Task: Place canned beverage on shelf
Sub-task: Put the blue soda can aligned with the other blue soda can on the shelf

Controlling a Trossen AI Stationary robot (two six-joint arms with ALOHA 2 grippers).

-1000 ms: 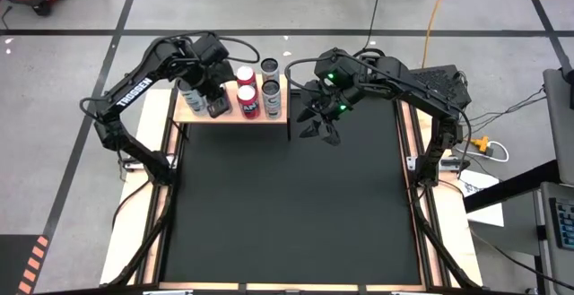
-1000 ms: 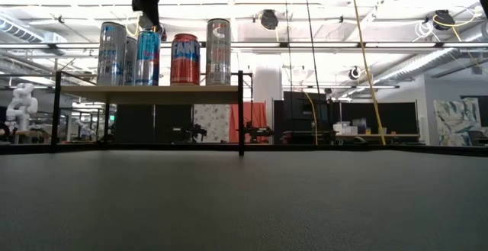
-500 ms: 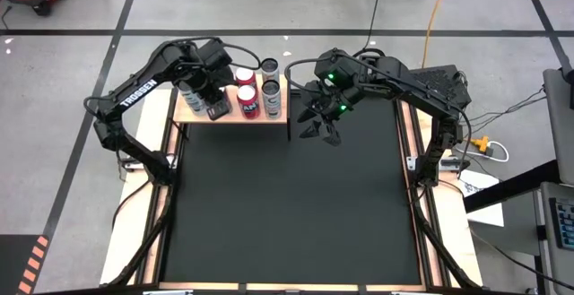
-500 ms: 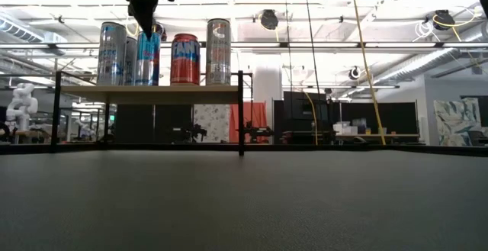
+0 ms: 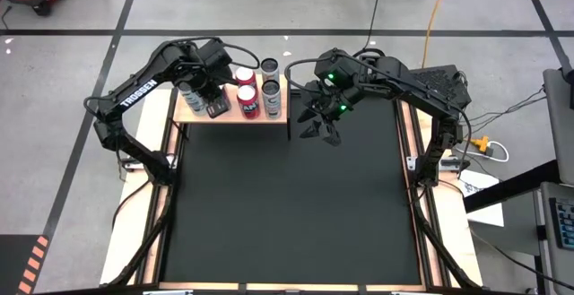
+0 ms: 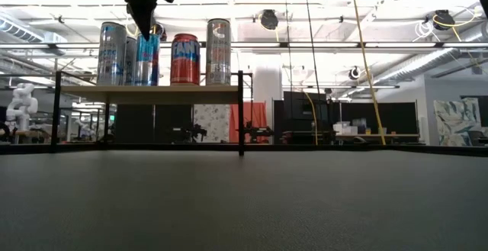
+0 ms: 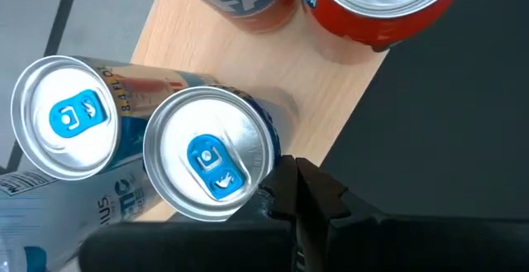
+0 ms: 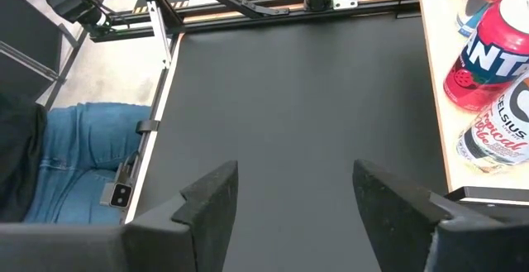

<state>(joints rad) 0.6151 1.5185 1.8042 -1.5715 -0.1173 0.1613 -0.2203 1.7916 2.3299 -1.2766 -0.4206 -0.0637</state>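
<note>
Now we count seven cans (image 5: 248, 101) upright on the shelf (image 5: 233, 114), which stands at the mat's (image 5: 287, 205) far left corner. We judge the placing not yet done and the can's adjusting in hand. Left gripper (image 7: 291, 191) hangs pinched shut and empty above the shelf's front edge, beside the blue-tab can (image 7: 208, 155); next it must push that can back from the edge. Right gripper (image 8: 291, 191) waits, jaws apart, empty, over open mat just off the shelf's right end.
</note>
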